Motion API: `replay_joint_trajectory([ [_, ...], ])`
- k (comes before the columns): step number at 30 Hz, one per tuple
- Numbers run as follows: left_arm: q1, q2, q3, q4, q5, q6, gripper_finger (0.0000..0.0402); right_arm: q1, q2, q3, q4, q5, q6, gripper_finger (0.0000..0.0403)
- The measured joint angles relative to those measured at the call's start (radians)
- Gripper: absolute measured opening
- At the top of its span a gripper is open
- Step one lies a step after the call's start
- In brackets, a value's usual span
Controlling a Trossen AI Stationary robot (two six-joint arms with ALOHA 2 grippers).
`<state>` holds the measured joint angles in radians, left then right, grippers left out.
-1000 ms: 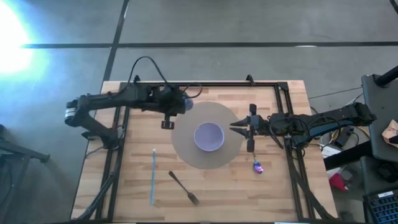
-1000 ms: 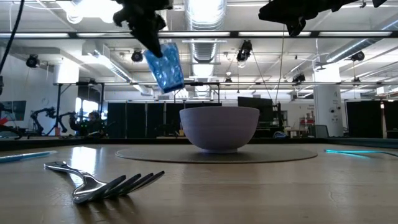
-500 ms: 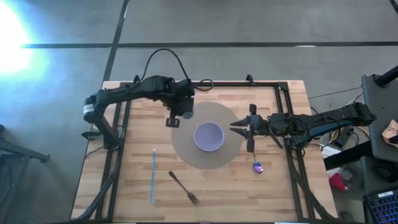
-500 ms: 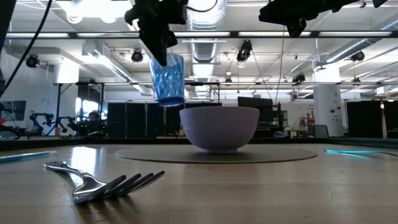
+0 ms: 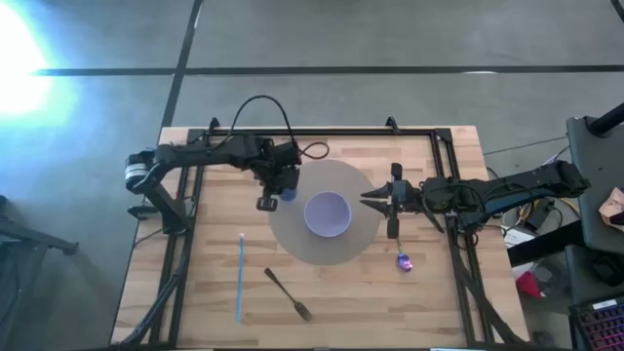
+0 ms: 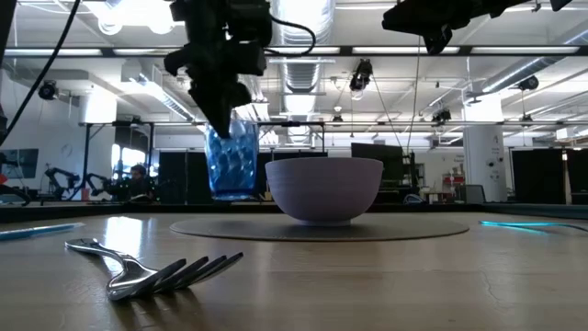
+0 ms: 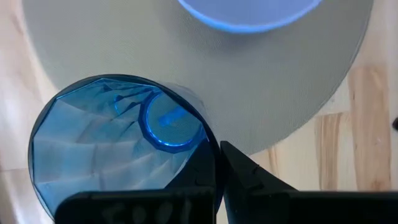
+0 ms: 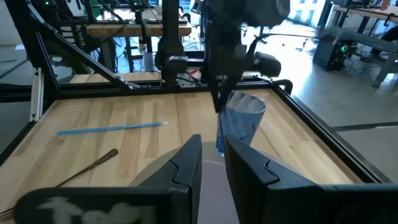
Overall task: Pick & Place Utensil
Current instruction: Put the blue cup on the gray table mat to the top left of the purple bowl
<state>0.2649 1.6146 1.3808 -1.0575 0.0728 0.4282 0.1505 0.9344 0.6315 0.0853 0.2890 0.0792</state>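
A blue faceted cup (image 5: 286,193) hangs upright from my left gripper (image 5: 281,187) over the left edge of the round grey mat (image 5: 292,244), just left of the lavender bowl (image 5: 328,214). In the low view the cup (image 6: 231,165) has its base a little above the mat. A metal fork (image 5: 289,294) and a blue straw (image 5: 240,277) lie on the wood near the front; a small purple utensil (image 5: 404,261) lies right of the mat. My right gripper (image 5: 366,200) hovers slightly open, high at the bowl's right side. My left gripper pinches the cup's rim (image 7: 208,140) on one side, one finger inside the cup and one finger (image 7: 249,177) outside it. The fingers come from above, pointing down. The cup hangs upright below them, its base lifted clear of the mat.
A black frame rail (image 5: 322,134) runs along the table's far edge and down both sides. There is bare wood between the mat and the left rail and along the near edge. The fork (image 6: 156,267) lies close to the low camera.
My left gripper has moved down and toward the near edge, carrying the cup. The cup, tilted a second ago, now hangs upright and sits much lower, beside the bowl's left side. My right arm has kept still.
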Motion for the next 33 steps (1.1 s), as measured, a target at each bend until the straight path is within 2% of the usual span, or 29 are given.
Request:
replay_joint_trajectory([
  [15,0.0,0.022,-0.029,0.088,-0.024,-0.001,0.0003,0.0,0.0,0.0,0.003,0.0,-0.004,0.0082],
  [20,-0.007,0.045,-0.031,0.087,-0.096,0.009,0.0003,0.0,0.0,0.0,0.003,0.0,-0.005,0.0075],
  [33,-0.027,0.06,-0.054,0.098,-0.097,0.019,0.0003,0.0,0.0,0.0,0.003,0.0,-0.012,0.0063],
])
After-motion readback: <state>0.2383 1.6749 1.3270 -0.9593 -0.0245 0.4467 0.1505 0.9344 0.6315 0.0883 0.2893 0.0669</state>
